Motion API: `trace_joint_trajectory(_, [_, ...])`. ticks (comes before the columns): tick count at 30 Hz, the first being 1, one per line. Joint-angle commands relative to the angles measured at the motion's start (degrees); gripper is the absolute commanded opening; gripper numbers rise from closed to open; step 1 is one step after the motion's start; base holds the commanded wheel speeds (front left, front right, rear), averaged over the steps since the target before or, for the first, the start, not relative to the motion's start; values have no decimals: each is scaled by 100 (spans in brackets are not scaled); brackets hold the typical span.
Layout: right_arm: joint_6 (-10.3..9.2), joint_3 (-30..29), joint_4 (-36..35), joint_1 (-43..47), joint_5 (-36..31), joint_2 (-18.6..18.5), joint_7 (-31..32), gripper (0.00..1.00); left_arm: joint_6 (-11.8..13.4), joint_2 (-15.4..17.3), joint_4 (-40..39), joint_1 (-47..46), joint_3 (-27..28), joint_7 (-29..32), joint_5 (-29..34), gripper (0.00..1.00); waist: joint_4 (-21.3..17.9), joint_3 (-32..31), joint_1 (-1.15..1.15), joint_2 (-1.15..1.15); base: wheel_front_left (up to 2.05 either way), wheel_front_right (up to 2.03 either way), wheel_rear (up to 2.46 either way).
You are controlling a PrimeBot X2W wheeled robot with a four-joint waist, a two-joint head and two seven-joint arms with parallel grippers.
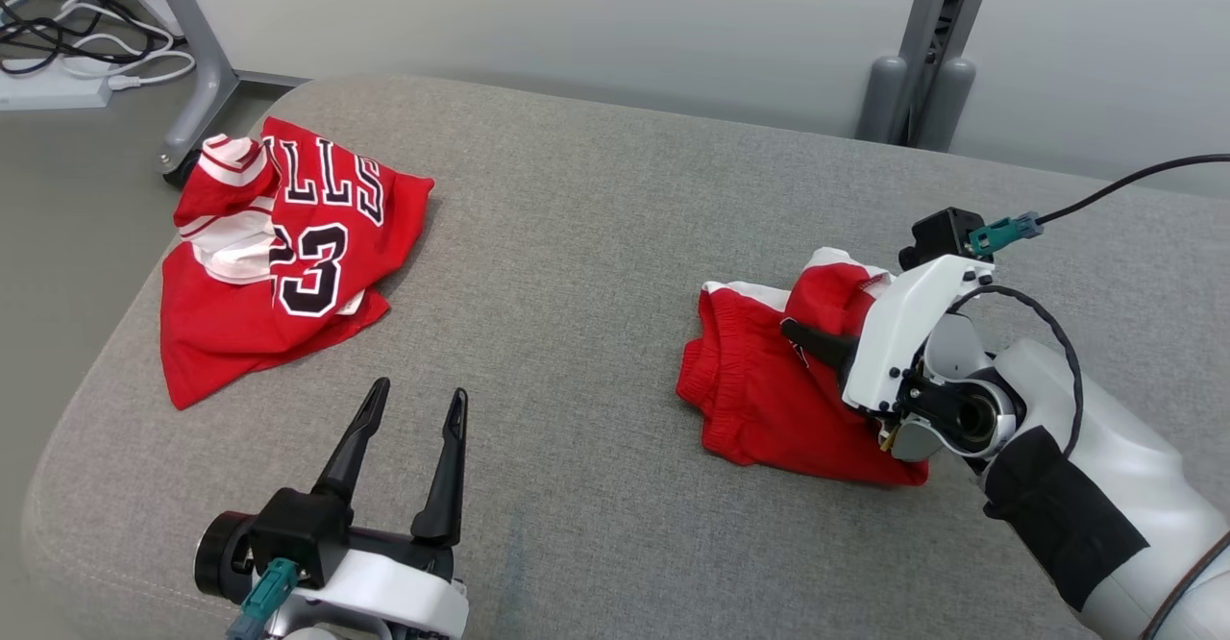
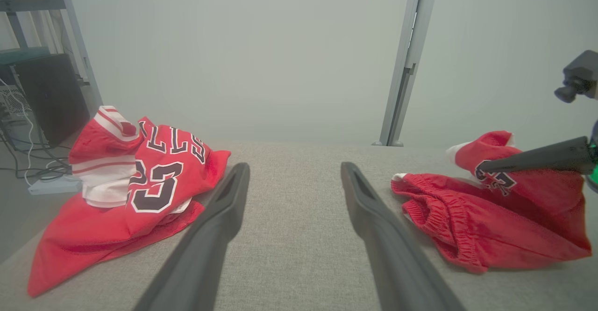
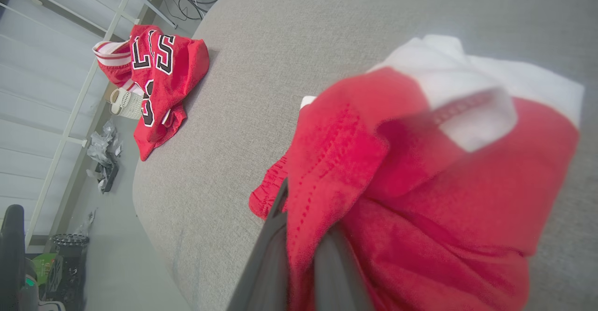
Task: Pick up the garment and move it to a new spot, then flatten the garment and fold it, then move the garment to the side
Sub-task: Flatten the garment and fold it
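Observation:
A crumpled red garment (image 1: 759, 400), a pair of shorts with white trim, lies on the right of the grey padded table (image 1: 596, 236). My right gripper (image 1: 788, 328) is shut on a raised fold of these shorts (image 3: 444, 199), and red cloth bunches between its fingers (image 3: 275, 236). The left wrist view shows the shorts (image 2: 490, 227) with the right gripper (image 2: 481, 166) pinching their top. My left gripper (image 1: 420, 392) hovers open and empty near the front edge, between the two red garments (image 2: 294, 171).
A red number 23 jersey (image 1: 288, 275) lies rumpled at the table's left, also seen as the jersey (image 2: 140, 185) and the jersey (image 3: 159, 77). Cables and a power strip (image 1: 58, 54) lie on the floor beyond a metal leg (image 1: 197, 63). A post (image 1: 922, 54) stands behind the table.

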Motion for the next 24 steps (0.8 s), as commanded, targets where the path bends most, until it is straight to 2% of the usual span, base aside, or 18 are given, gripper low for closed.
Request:
trace_joint_trajectory(1, [0,37,124,-105,31,62,-57,0,43,17,4,-137,-50,-16,-46,100,64,13,0,0,0,0,0])
trace_joint_trajectory(9, [0,187,628,-229,-6,270,-218,0,71,17,37,-222,-242,-16,-159,100,267,73,0,0,0,0,0])
trace_joint_trajectory(15, [0,279,753,-259,23,302,-270,0,69,17,70,-237,-231,-16,-165,100,310,76,0,0,0,0,0])
trace_joint_trajectory(17, [0,314,756,-271,25,306,-315,39,73,17,80,-225,-205,-16,-152,100,292,64,0,0,0,0,0])
trace_joint_trajectory(19, [0,349,723,-260,37,280,-368,94,67,17,89,-200,-172,-16,-118,100,256,41,0,0,0,0,0])
trace_joint_trajectory(20, [0,348,694,-238,68,260,-416,100,59,16,95,-193,-156,-16,-106,100,237,29,0,0,0,0,0])
trace_joint_trajectory(24, [0,342,528,-101,180,135,-530,100,25,16,98,-145,-89,-16,-62,100,145,-30,0,0,0,0,0])
